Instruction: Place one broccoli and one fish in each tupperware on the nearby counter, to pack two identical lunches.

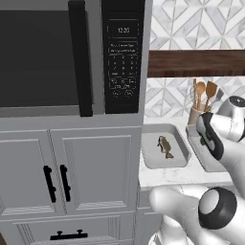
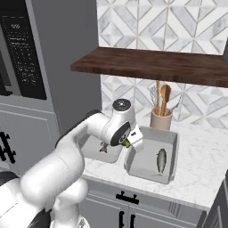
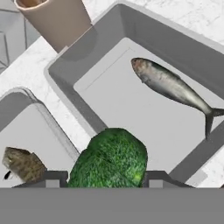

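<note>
My gripper (image 3: 105,179) is shut on a bright-green broccoli (image 3: 111,159), which also peeks out as a green speck (image 2: 128,143) in the right base view. It hangs just over the near-left rim of the right tupperware (image 3: 153,26), a pale-grey tray holding a silvery-brown fish (image 3: 173,87) that lies lengthwise (image 2: 161,160). Beside it on the white counter (image 2: 200,156), the left tupperware (image 1: 149,162) holds another fish (image 1: 165,146), whose end shows at the lower left of the hand view (image 3: 22,164). My arm hides much of the left tray in the right base view.
A tan utensil crock (image 2: 161,119) with wooden spoons stands behind the right tray. A dark wooden shelf (image 2: 156,64) runs overhead. Left of the trays rises a tall grey cabinet with a black microwave (image 1: 57,57). Bare marble lies to the right of the trays.
</note>
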